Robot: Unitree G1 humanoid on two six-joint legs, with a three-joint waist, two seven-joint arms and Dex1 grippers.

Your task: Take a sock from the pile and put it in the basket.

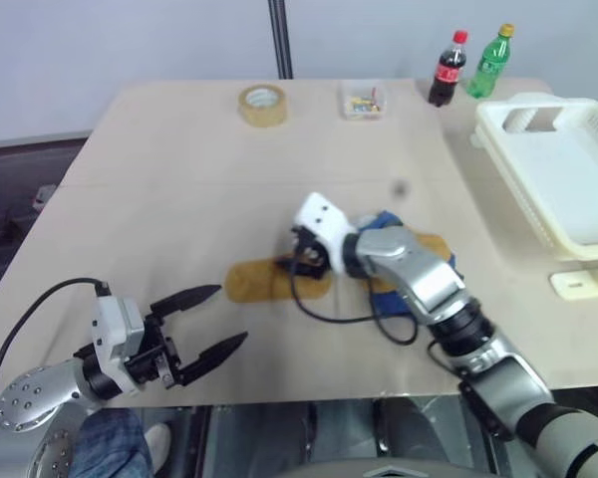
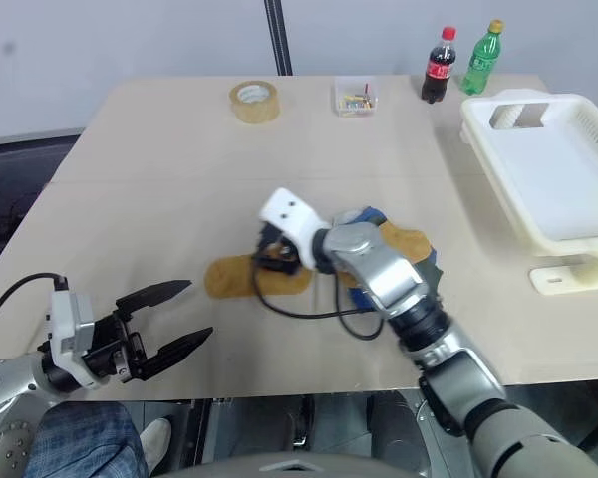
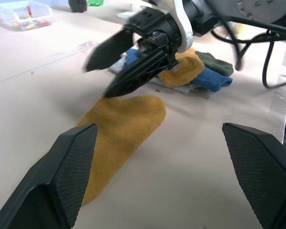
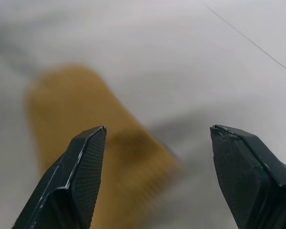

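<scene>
While the right gripper (image 3: 97, 78) hangs just over the table (image 1: 159, 179) with its two black fingers spread apart and nothing between them, one mustard sock (image 1: 269, 282) lies flat on its own right under the fingertips, pulled out a bit from the pile (image 3: 207, 76). So that's one loose sock, and the rest of the heap sits just beside it, partly tucked under the right arm. In the heap I can count one more mustard piece, at least one blue one and one dark green one, maybe a greyish bit too, hard to say for sure.

Left gripper (image 1: 207, 321) is near the table's front edge, close to the nearest sock, its two fingers wide open and empty, pointing toward the loose sock.

One white basket (image 1: 568, 169) sits at the table's right side, well away from the pile, and looks empty from here. Along the back edge: one roll of tape (image 1: 262, 104), one small clear box (image 1: 362, 101) of colourful bits, and two bottles, a dark cola bottle (image 1: 447, 69) and a green bottle (image 1: 489, 62), right next to each other.
</scene>
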